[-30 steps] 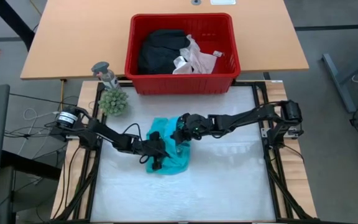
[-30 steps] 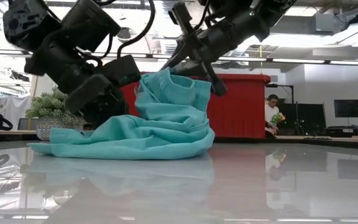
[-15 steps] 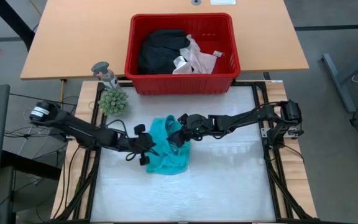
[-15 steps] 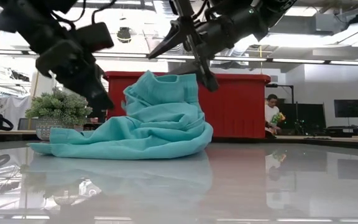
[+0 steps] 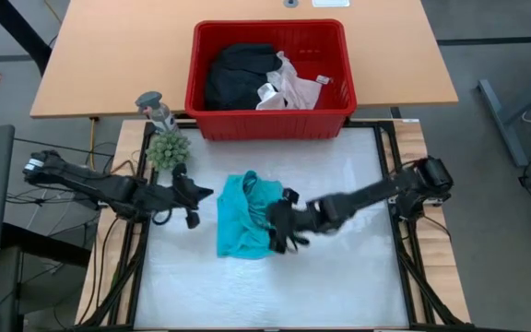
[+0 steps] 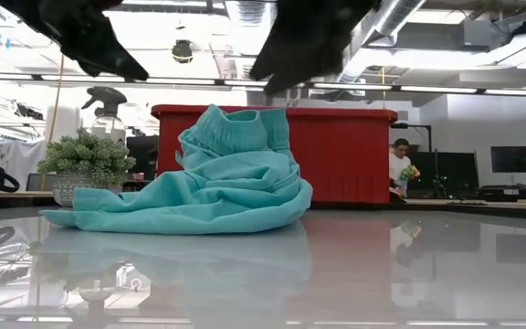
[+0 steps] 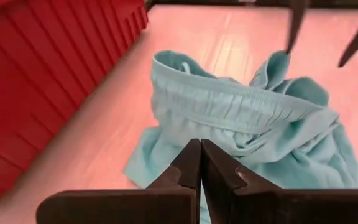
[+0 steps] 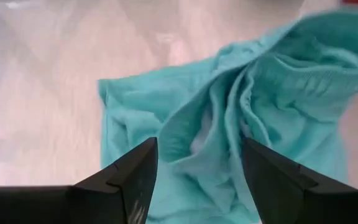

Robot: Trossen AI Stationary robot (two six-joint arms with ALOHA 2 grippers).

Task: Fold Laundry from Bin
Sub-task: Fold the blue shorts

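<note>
A teal garment [image 5: 245, 226] lies in a crumpled heap on the white table, its elastic waistband [image 7: 229, 102] standing up on top of the heap [image 6: 236, 128]. My left gripper [image 5: 199, 194] is shut and hovers to the garment's left, above the table and clear of it [image 7: 201, 163]. Over the garment's right side, my right gripper [image 5: 278, 231] hangs open with cloth below the gap but not between the fingers [image 8: 197, 177]. The red bin [image 5: 270, 122] stands at the far edge with a black garment [image 5: 238, 74] and white laundry [image 5: 289, 88] in it.
A small potted plant [image 5: 168, 150] and a spray bottle [image 5: 155, 109] stand at the table's far left corner, close to my left arm. The table's near half and right side are bare. A person [image 6: 400, 164] sits in the room behind.
My right gripper has opened and let go of the garment's raised waistband, rolled, and swung toward the near edge. My left gripper, shut throughout, has risen and drawn back toward the left edge, off the cloth. The garment stays heaped, its waistband still standing.
</note>
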